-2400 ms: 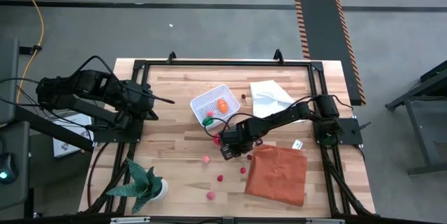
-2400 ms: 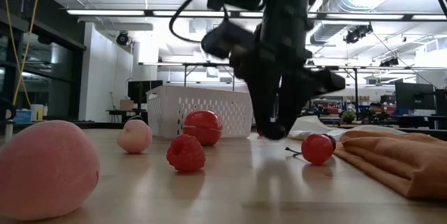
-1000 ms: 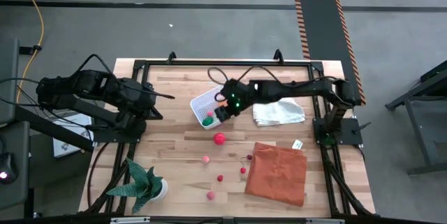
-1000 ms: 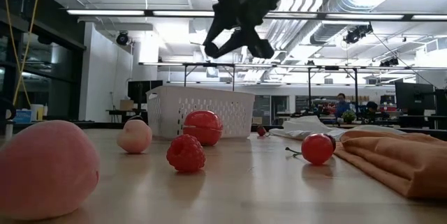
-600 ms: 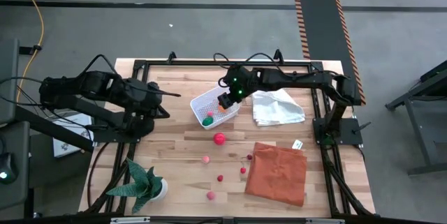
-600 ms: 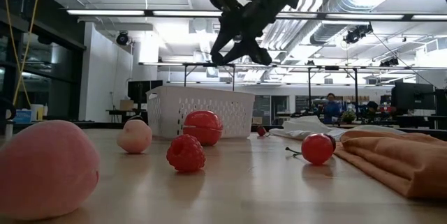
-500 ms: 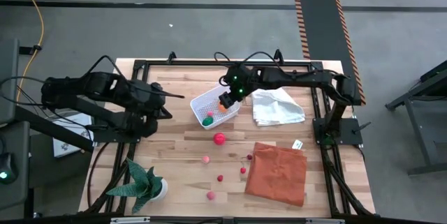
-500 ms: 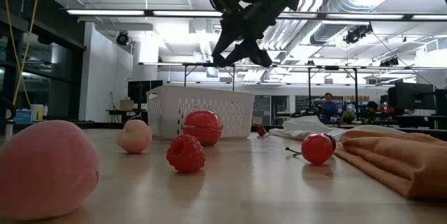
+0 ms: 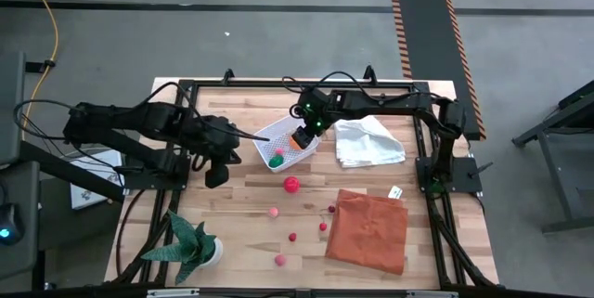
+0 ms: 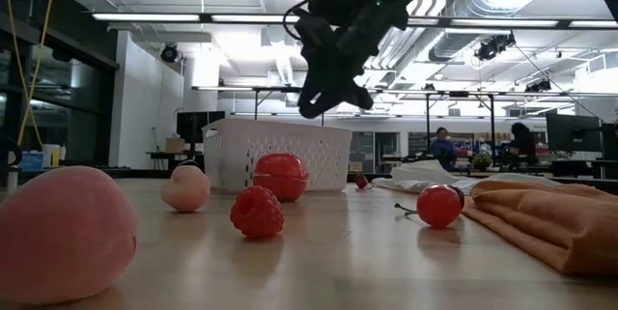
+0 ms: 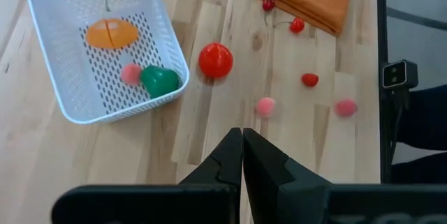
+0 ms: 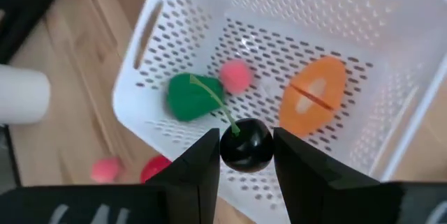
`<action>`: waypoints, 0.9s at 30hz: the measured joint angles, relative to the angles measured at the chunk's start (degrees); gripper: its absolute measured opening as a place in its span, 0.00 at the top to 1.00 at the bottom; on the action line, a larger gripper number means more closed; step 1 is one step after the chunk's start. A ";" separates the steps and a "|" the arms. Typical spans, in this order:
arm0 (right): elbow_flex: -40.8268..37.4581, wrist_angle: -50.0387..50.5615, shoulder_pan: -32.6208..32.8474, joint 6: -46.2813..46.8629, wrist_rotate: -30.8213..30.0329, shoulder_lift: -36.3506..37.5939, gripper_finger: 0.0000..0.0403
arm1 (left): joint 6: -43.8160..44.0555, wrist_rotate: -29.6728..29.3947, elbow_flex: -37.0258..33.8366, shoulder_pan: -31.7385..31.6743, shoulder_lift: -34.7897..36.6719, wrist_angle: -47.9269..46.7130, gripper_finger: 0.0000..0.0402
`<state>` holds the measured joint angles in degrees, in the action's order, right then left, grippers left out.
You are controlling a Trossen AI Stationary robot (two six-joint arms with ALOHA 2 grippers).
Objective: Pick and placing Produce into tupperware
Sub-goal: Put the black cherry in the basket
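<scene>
1. Dark cherry hanging pinched between the right gripper fingers, directly above the white tupperware.
2. Tupperware sitting near table centre, holding an orange piece, a green piece and a pink ball.
3. Left gripper hovering clenched and empty at the tub's 8 o'clock.
4. Red ball lying at the tub's 6 o'clock.

left arm: matte black jointed links, loose black cable looping over them
right arm: slim black links, thin black cable arching on top, small green light near the wrist
left gripper: two dark angular fingers
right gripper: two black flat-faced fingers
</scene>
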<state>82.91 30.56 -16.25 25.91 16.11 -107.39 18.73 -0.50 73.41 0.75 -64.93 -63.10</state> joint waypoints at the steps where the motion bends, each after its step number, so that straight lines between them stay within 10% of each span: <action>1: 0.00 0.11 0.00 -0.52 -0.44 0.00 0.72 | 0.11 0.01 0.00 0.00 -0.15 0.13 0.99; 27: 24.26 23.86 2.82 -19.36 -14.43 -13.80 0.72 | 2.94 1.10 0.00 0.00 -0.20 -0.06 0.99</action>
<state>107.18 54.43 -13.43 6.55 1.69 -121.19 21.67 0.60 73.41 0.75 -65.13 -63.16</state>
